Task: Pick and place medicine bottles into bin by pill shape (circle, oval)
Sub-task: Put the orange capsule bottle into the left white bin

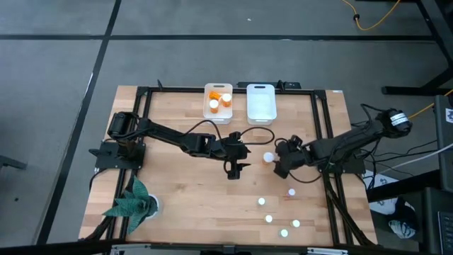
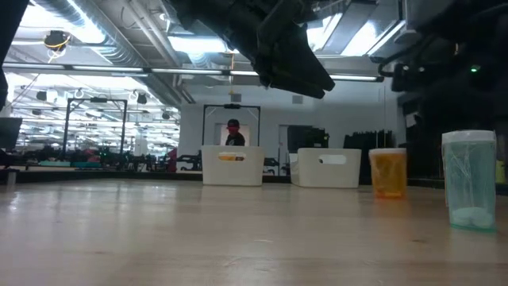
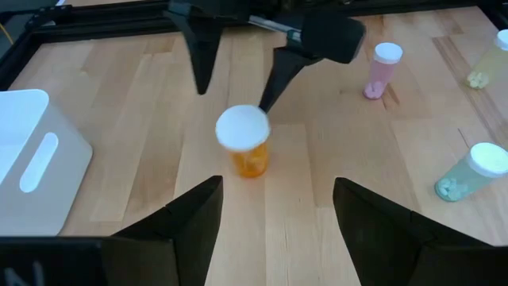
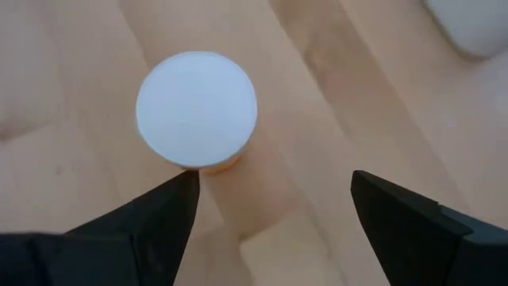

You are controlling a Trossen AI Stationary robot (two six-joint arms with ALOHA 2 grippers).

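An orange medicine bottle (image 3: 246,155) with a white cap (image 4: 196,109) stands upright on the wooden table, near the middle (image 1: 269,157). My right gripper (image 4: 274,214) is open and hangs slanting down, close over the bottle from the table's right side. Its fingers (image 3: 274,75) are just short of the cap and no touch shows. My left gripper (image 3: 278,214) is open and empty. It is held above the table to the left of the bottle (image 1: 235,168) and points toward it. Several smaller bottles (image 1: 279,212) stand toward the near right.
Two white bins stand at the far edge. The left one (image 1: 210,112) holds orange bottles and the right one (image 1: 260,115) shows none. A pink bottle (image 3: 381,71) and a pale green one (image 3: 472,171) stand near the orange bottle. A green potted plant stands at the near left.
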